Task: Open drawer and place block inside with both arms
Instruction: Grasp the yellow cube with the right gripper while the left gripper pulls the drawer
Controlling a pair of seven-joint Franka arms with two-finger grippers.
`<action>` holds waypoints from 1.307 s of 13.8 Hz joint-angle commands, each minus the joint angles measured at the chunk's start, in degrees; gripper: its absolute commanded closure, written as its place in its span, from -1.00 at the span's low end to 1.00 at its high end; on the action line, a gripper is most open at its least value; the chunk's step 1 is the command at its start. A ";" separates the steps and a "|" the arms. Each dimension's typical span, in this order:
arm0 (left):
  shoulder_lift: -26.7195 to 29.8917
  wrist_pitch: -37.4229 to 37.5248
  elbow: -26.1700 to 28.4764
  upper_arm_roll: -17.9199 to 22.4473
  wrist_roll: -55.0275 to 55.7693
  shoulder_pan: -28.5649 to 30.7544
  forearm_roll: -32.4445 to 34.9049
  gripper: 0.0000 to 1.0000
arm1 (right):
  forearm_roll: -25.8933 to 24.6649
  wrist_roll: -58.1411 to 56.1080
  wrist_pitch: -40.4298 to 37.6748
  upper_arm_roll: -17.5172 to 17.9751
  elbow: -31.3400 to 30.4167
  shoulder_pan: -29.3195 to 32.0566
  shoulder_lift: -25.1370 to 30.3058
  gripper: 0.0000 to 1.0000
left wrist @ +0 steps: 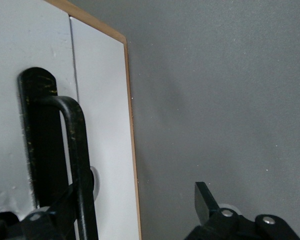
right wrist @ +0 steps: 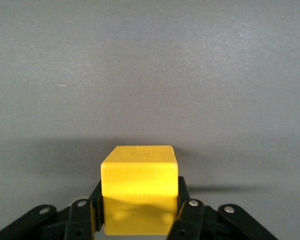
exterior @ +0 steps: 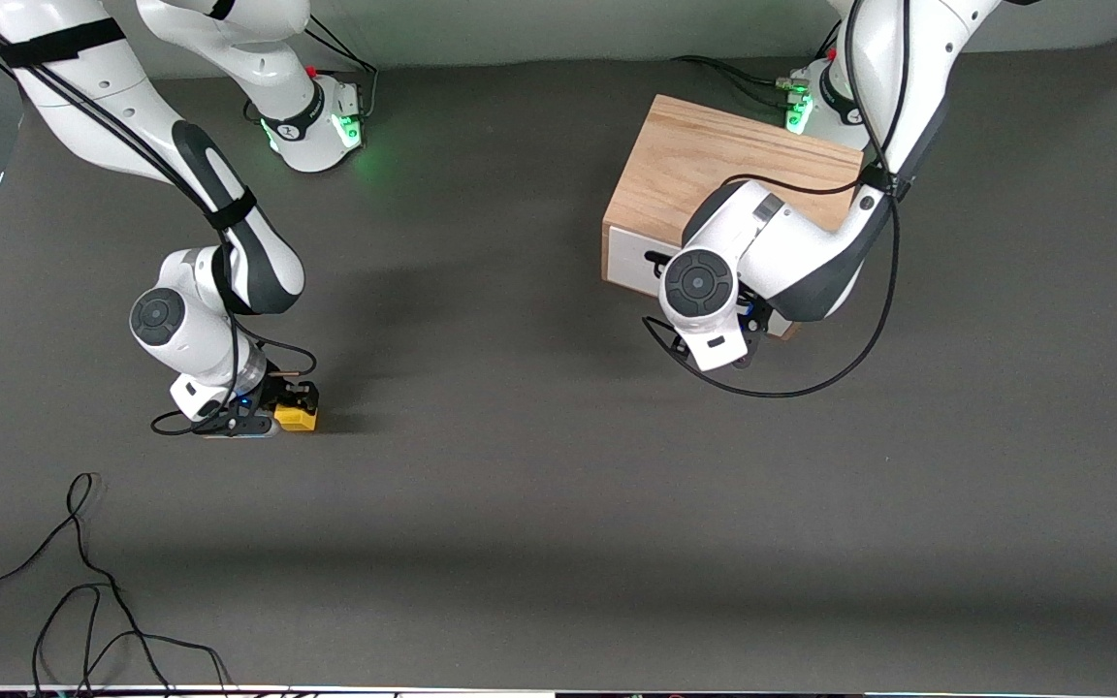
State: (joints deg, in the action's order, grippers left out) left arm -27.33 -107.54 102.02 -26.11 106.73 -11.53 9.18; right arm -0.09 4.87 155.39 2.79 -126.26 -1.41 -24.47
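Loose cable (exterior: 83, 582): lying nearest the front camera, at 7 o'clock on the table, well apart from everything else.
Wooden box (exterior: 704, 160): sitting at 2 o'clock, by the left arm's base.
Drawer (exterior: 631, 257): showing its white front flush with the box, probably not yet pulled; likely sliding stiffly, so taking the handle (left wrist: 72, 150) squarely.
Left gripper (exterior: 728, 349): hanging in front of the drawer, jaws spread wide, the bar lying by one finger.
Right gripper (exterior: 287, 412): reaching down at 8 o'clock, jaws pressing both sides of the block.
Block (exterior: 297, 418): resting on the table; looking light, rigid and smooth, so gripping flat opposite faces.
Views: wrist cameras revealing finger contact on block (right wrist: 139, 172) and closeness to handle; front view hiding both, giving only layout.
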 commanded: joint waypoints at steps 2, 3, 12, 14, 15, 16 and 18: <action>-1.40 -2.23 -3.13 0.71 1.03 -0.25 1.71 -1.00 | -0.79 0.23 0.44 -0.41 1.20 -0.53 -1.89 0.37; -2.45 -2.15 -4.80 0.71 0.94 -0.25 1.72 -1.00 | -0.79 -0.29 0.44 -0.50 1.28 -0.35 -2.07 0.37; -10.19 -3.20 -15.35 0.62 0.94 -1.48 6.28 -1.00 | -0.79 -1.97 -14.90 -1.12 6.63 -1.14 6.08 0.45; -11.77 -3.55 -17.02 0.62 0.94 -2.18 7.34 -1.00 | -0.70 -1.88 -26.04 -0.85 12.59 -1.23 9.16 0.45; -12.21 -3.55 -17.99 0.62 0.94 -2.27 7.51 -1.00 | -0.62 -1.97 -34.02 -0.68 16.88 -1.23 10.39 0.45; -12.31 -3.64 -18.35 0.62 0.85 -2.27 7.52 -1.00 | -0.61 -2.14 -40.98 -0.68 21.28 -1.23 11.01 0.45; -12.31 -5.39 -18.44 0.62 0.85 -2.27 7.60 -1.00 | -0.61 -2.23 -51.99 -0.68 29.99 -1.23 10.93 0.45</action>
State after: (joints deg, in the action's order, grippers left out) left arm -36.08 -108.48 88.12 -26.00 106.81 -12.60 14.64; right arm -0.37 3.81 111.85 2.38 -103.95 -2.27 -12.81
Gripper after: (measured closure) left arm 0.000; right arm 0.449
